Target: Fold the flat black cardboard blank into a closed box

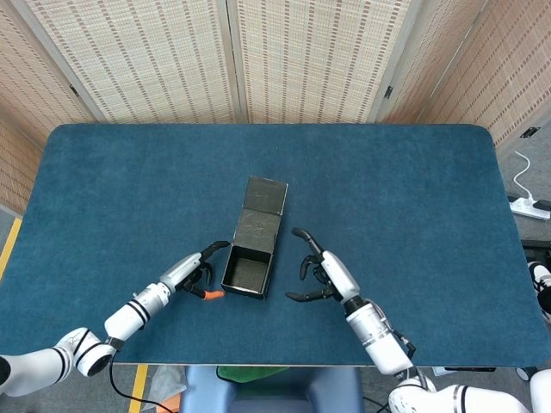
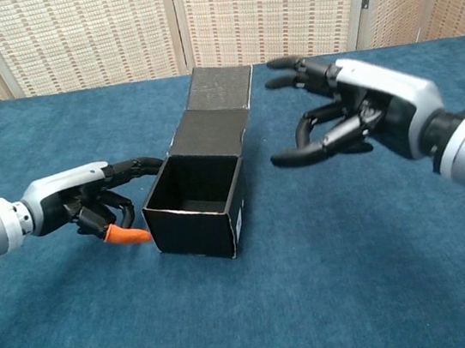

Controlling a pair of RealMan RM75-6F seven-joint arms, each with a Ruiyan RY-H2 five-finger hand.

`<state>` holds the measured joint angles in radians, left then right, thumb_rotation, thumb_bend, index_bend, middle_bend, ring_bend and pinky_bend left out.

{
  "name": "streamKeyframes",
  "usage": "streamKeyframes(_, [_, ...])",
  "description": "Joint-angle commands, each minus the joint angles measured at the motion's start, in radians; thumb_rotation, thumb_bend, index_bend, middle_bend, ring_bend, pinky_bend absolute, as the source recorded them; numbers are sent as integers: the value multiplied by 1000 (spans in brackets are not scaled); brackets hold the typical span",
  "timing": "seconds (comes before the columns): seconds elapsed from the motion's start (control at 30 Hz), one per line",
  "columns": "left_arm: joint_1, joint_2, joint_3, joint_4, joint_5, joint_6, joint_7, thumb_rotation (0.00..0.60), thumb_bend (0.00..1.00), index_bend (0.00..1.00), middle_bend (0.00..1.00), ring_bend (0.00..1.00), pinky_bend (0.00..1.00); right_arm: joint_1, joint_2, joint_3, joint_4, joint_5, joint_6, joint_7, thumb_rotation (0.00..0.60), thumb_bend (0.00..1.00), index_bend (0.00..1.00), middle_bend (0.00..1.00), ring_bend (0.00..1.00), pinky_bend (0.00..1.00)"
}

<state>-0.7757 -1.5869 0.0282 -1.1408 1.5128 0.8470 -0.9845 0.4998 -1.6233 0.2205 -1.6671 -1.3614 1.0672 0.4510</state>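
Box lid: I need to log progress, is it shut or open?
Open. The box shows its dark empty inside, and the lid lies back flat behind it on the table.

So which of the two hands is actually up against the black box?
The left hand: its fingers reach the open black box at its side wall. The right hand hangs spread and clear of it.
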Motion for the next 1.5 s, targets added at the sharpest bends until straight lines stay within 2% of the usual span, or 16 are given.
streamKeyframes(0.03, [-21, -23, -3, 25, 20, -18, -52, 600, 230, 0, 0, 626, 945, -2, 20, 18, -21, 12, 10, -8, 600, 0, 0, 72, 566, 1000])
streamKeyframes(0.6, [-62, -100, -3, 135, 37, -65, -211, 600, 228, 0, 10, 626, 941, 3, 24, 14, 16, 48, -3, 20, 600, 0, 0, 103, 570, 1000])
streamKeyframes(0.67, [-61, -109, -1, 147, 37, -65, -238, 600, 227, 17, 55, 626, 940, 2, 23, 14, 20, 51, -3, 26, 600, 0, 0, 109, 571, 1000])
streamKeyframes(0.83, [-58, -125, -7, 166, 32, -59, -288, 600, 227, 240, 290, 626, 940, -2, 16, 28, 48, 87, -4, 42, 600, 0, 0, 125, 575, 1000])
streamKeyframes(1.0, [-43, -131, -18, 166, 26, -22, -284, 600, 227, 484, 542, 626, 941, 22, 17, 73, 92, 248, -111, 60, 600, 0, 0, 194, 577, 1000])
streamKeyframes(1.07, [-32, -121, -21, 151, 27, 5, -264, 600, 227, 522, 584, 626, 941, 45, 6, 95, 132, 311, -149, 36, 600, 0, 0, 214, 577, 1000])
streamKeyframes(1.27, [-3, -60, -18, 56, 34, 63, -205, 600, 229, 521, 587, 626, 941, 140, -77, 171, 273, 481, -233, -34, 600, 0, 0, 248, 582, 1000])
streamKeyframes(1.5, [20, -14, -16, -47, 34, 100, -87, 600, 229, 524, 583, 638, 940, 284, -218, 265, 431, 602, -265, -117, 600, 0, 13, 275, 603, 1000])
